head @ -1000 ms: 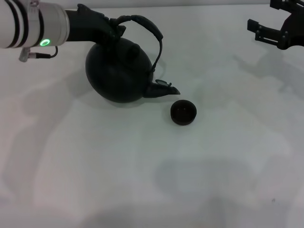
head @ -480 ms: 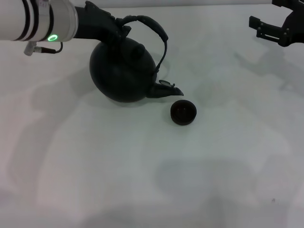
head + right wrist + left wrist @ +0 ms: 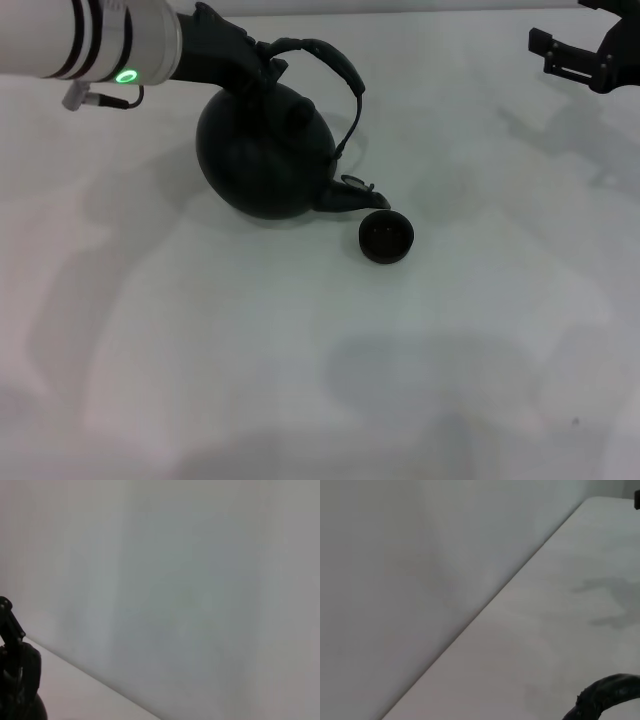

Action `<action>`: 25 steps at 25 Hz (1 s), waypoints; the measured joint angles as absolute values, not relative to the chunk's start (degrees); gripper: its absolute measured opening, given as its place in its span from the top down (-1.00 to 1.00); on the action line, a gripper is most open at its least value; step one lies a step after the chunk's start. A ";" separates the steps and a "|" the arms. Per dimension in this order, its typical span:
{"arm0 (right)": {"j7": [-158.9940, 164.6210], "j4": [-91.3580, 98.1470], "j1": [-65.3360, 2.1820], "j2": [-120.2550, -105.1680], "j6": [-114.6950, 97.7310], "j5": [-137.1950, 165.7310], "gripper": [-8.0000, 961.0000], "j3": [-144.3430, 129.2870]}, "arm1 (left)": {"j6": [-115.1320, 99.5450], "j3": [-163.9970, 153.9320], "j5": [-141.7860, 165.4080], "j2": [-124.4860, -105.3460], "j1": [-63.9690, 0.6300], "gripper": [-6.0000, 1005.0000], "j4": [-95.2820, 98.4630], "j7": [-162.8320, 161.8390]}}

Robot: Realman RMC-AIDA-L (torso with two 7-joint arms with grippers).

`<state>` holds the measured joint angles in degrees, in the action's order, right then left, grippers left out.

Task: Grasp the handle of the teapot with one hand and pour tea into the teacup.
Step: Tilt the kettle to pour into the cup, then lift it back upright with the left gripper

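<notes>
In the head view the round black teapot [image 3: 262,155] hangs tilted, its short spout [image 3: 352,195] pointing down and right, its tip right at the rim of the small black-brown teacup [image 3: 386,237]. My left gripper [image 3: 256,66] reaches in from the upper left and is shut on the left end of the arched black handle [image 3: 335,62]. A piece of the handle shows in the left wrist view [image 3: 606,695]. My right gripper [image 3: 572,55] hangs open and empty at the far right, well away from the teapot.
The white table [image 3: 300,360] spreads in front of the cup and pot. A pale wall fills most of both wrist views. A dark shape [image 3: 15,680] sits at the edge of the right wrist view.
My left arm has carried the teapot to the right, and the spout now reaches the teacup's rim. The right gripper has drifted slightly up and right.
</notes>
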<state>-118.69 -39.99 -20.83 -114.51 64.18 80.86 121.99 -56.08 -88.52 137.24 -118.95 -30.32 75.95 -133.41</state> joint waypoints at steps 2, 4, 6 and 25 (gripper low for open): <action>-118.71 -39.99 -20.83 -114.52 63.95 80.85 -0.80 122.00 | -56.17 -88.82 137.94 -118.95 -30.64 0.67 76.10 -133.85; -118.71 -39.99 -20.83 -114.52 63.86 80.85 -0.80 121.99 | -56.29 -89.22 139.07 -118.94 -30.95 0.67 76.46 -134.42; -118.76 -39.99 -20.83 -114.52 63.74 80.85 -0.80 121.99 | -56.58 -89.70 139.77 -118.93 -31.27 0.67 76.71 -134.73; -118.91 -39.46 -20.92 -114.62 61.87 80.68 -0.80 121.99 | -60.24 -90.53 144.69 -118.91 -33.45 0.68 78.52 -136.60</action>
